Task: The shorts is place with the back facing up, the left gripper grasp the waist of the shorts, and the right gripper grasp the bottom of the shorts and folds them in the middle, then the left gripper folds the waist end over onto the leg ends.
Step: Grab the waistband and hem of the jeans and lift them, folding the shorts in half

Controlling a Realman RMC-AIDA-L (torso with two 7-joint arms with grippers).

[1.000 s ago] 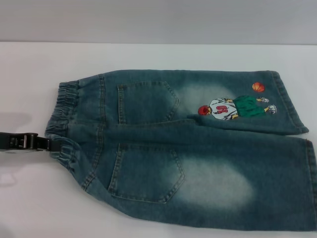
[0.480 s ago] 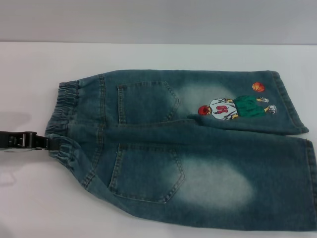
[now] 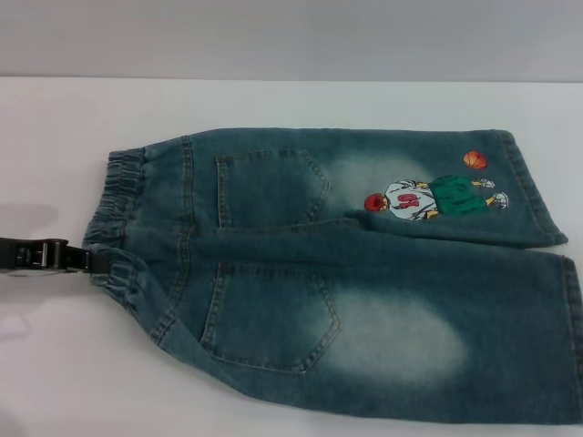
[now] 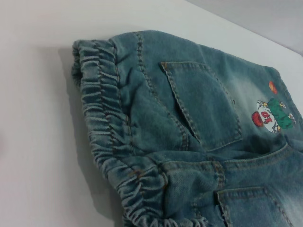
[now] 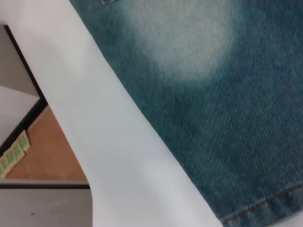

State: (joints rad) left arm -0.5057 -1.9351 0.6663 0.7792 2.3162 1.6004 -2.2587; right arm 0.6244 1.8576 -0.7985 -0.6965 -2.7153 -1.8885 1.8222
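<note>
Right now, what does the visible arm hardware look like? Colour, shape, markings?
Only the left gripper shows in the head view: a slim black bar-shaped assembly with small silvery metal parts near its middle. No cables, markings or sleeves are discernible. The right gripper is not in view.

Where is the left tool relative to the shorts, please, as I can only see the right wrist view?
Observer: In the head view the left tool reaches in from the robot's left and meets the elastic waistband of the shorts.
Operator: Thank you. Are the shorts folded yet?
Observer: No, they lie spread flat, with both back pockets facing up.
Operator: Can you see my right tool anywhere?
Observer: No, the head view shows nothing over the leg ends, and the left wrist view shows only denim and table.
</note>
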